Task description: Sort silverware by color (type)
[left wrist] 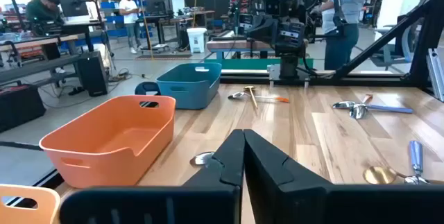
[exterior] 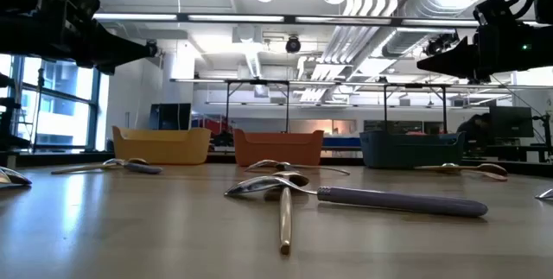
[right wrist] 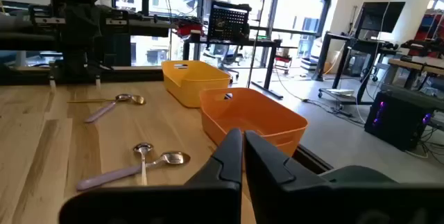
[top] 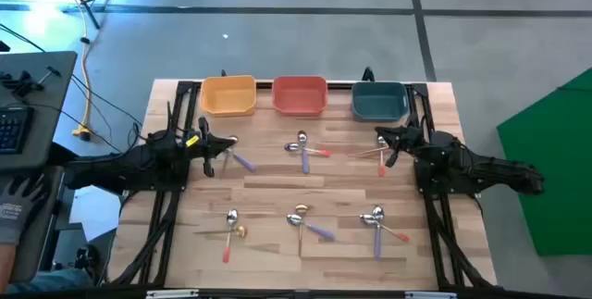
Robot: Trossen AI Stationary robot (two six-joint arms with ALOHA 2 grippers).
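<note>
Table: pale wooden butcher-block top [top: 277, 188], planks running lengthwise, with dark metal framing along both sides.
Bins: three rounded-corner plastic tubs with cut-out handles in a row at the far edge: yellow bin [top: 228, 94], red-orange bin [top: 300, 94], teal bin [top: 379, 101]. From above all three look bare inside.
Silverware: small spoons in six crossed clusters, in two rows of three on the wood, none in a bin.
Far row: a purple-handled spoon [top: 242, 160] just beside the left gripper; a middle cluster [top: 303, 147] of shiny silver bowls with purple and red-orange handles; a red-orange-handled spoon [top: 381, 162] near the right gripper.
Near row: a left cluster [top: 231, 225] with a gold spoon and a red-orange handle; a centre pair [top: 303, 220] where a slim all-gold spoon lies across a spoon with a matte purple handle; a right cluster [top: 377, 223] with purple and red-orange handles.
Centre pair up close: polished bowl tipped on its side, gold spoon [exterior: 285, 218] pointing toward the low camera, purple handle [exterior: 402, 200] lying flat.
Left gripper [top: 205, 142]: over the table's left side near the yellow bin, fingers [left wrist: 229, 161] pressed together, holding nothing.
Right gripper [top: 387, 140]: over the right side near the teal bin, fingers [right wrist: 232, 156] pressed together, holding nothing.
Room: people stand at workbenches beyond the table.
</note>
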